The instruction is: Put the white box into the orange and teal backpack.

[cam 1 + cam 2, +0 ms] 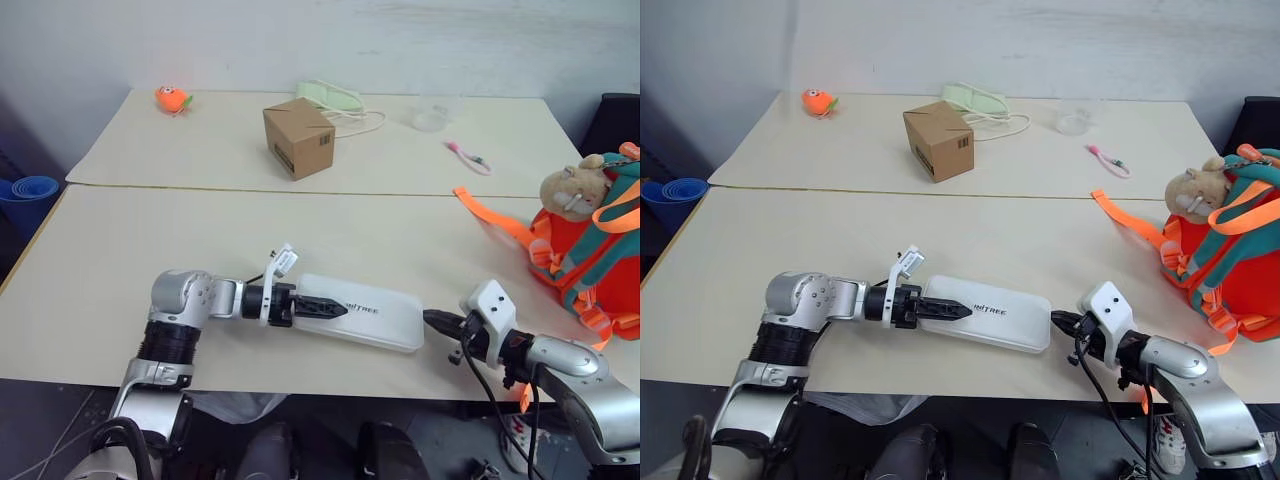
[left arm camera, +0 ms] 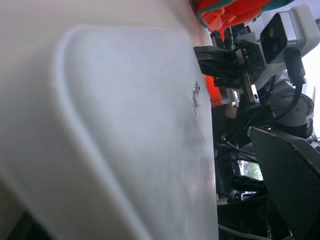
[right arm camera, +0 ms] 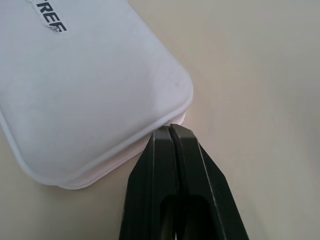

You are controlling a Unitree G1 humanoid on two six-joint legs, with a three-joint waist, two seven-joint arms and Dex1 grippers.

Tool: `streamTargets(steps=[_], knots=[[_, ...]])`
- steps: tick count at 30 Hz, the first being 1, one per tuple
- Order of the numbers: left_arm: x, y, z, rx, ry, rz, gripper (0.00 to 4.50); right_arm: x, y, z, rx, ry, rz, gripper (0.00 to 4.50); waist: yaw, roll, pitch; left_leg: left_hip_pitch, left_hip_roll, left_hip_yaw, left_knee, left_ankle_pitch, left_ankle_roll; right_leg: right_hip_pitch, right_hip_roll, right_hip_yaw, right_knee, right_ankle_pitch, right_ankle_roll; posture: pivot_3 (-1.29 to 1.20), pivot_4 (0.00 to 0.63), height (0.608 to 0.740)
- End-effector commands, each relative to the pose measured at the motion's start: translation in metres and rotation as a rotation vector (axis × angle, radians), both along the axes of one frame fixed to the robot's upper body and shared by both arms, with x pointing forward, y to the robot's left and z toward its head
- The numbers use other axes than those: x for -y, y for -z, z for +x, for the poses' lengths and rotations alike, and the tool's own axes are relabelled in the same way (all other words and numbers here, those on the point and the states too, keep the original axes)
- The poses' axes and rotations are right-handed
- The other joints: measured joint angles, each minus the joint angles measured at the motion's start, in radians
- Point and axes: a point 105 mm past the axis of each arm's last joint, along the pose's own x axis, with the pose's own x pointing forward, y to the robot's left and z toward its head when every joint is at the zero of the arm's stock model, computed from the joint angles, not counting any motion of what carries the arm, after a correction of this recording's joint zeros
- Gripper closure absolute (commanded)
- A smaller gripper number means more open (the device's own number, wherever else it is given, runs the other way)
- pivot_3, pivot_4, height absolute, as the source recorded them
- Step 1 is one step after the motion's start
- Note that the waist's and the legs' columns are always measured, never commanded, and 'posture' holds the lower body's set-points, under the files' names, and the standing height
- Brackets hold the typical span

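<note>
Now the box [image 1: 362, 312] lies flat near the front edge of the surface [image 1: 150, 240], its long axis running left to right between our two grippers. Our left gripper [image 1: 322, 308] lies over its left end, fingers spread and not gripping. Our right gripper [image 3: 171, 131] meets the right corner with fingers shut, empty. The backpack [image 1: 590, 250] stands further right, so our right arm is nearer it.
</note>
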Motion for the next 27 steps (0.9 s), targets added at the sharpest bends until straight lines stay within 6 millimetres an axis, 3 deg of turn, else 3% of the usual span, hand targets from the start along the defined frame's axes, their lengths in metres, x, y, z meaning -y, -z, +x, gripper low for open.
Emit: streamTargets(steps=[1, 2, 5, 8, 11, 13, 17, 22, 24, 27], knots=[[-0.003, 0.019, 0.001, -0.063, -0.044, 0.056, 0.56, 0.013, -0.01, -0.002, 0.051, 0.081, -0.003, 4.5, 0.001, 0.0, 0.0, 0.0, -0.001, -0.001, 0.0, 0.0, 0.0, 0.001, -0.001, 0.0, 0.0, 0.0, 0.0, 0.0, 0.15, 0.74], [-0.007, 0.015, 0.004, -0.056, -0.061, 0.044, 0.86, 0.024, -0.013, -0.004, 0.055, 0.133, 0.006, 4.5, 0.001, 0.0, 0.0, -0.001, -0.001, -0.003, 0.0, 0.0, 0.0, 0.001, -0.002, 0.001, -0.001, 0.0, 0.0, 0.0, 0.15, 0.74], [-0.021, 0.003, 0.008, -0.027, -0.097, 0.007, 1.78, 0.059, -0.024, -0.021, 0.055, 0.271, 0.058, 3.95, -0.004, 0.0, 0.0, -0.002, 0.001, -0.005, -0.001, -0.001, -0.001, 0.002, -0.003, 0.001, -0.003, 0.0, 0.0, 0.0, 0.15, 0.74], [-0.037, -0.014, 0.008, 0.015, -0.121, -0.041, 2.62, 0.09, -0.041, -0.043, 0.08, 0.404, 0.125, 3.0, -0.008, -0.001, 0.0, -0.002, 0.006, -0.005, -0.001, -0.002, -0.004, 0.002, 0.001, -0.001, -0.002, 0.0, 0.0, 0.0, 0.15, 0.74], [-0.056, -0.039, 0.014, 0.092, -0.176, -0.109, 3.16, 0.12, -0.067, -0.058, 0.161, 0.551, 0.188, 2.11, -0.019, -0.002, 0.001, 0.0, 0.009, -0.005, -0.002, -0.002, -0.007, 0.002, 0.003, 0.0, -0.004, -0.001, -0.003, 0.0, 0.15, 0.74], [-0.062, -0.05, 0.016, 0.117, -0.194, -0.139, 3.26, 0.128, -0.078, -0.059, 0.2, 0.602, 0.216, 1.43, -0.028, -0.001, 0.001, 0.001, 0.009, -0.005, -0.002, -0.002, -0.008, 0.002, 0.003, 0.0, -0.002, -0.002, -0.003, 0.0, 0.15, 0.74], [-0.068, -0.067, 0.017, 0.158, -0.211, -0.193, 3.26, 0.14, -0.087, -0.043, 0.236, 0.664, 0.26, 0.12, -0.03, -0.002, 0.001, 0.001, 0.009, -0.005, -0.003, -0.004, -0.012, 0.001, 0.002, 0.0, -0.001, -0.002, -0.004, 0.0, 0.15, 0.74], [-0.068, -0.08, 0.011, 0.188, -0.174, -0.238, 3.26, 0.129, -0.087, -0.008, 0.235, 0.624, 0.321, 0.0, -0.03, -0.002, 0.001, -0.003, 0.008, -0.004, -0.004, -0.002, -0.008, -0.003, 0.002, 0.001, -0.001, -0.002, -0.004, 0.0, 0.15, 0.74], [-0.068, -0.081, 0.012, 0.202, -0.182, -0.236, 3.26, 0.133, -0.083, 0.024, 0.256, 0.666, 0.304, 0.0, -0.033, -0.003, 0.002, -0.004, 0.007, -0.002, -0.004, -0.001, -0.008, -0.006, 0.002, 0.001, 0.001, -0.002, -0.004, 0.0, 0.15, 0.74], [-0.068, -0.084, 0.014, 0.217, -0.195, -0.245, 3.26, 0.136, -0.087, 0.051, 0.293, 0.687, 0.287, 0.0, -0.035, -0.003, 0.003, -0.003, 0.006, 0.004, -0.003, 0.0, -0.006, -0.008, 0.003, -0.001, 0.003, -0.002, -0.003, 0.0, 0.15, 0.74]])
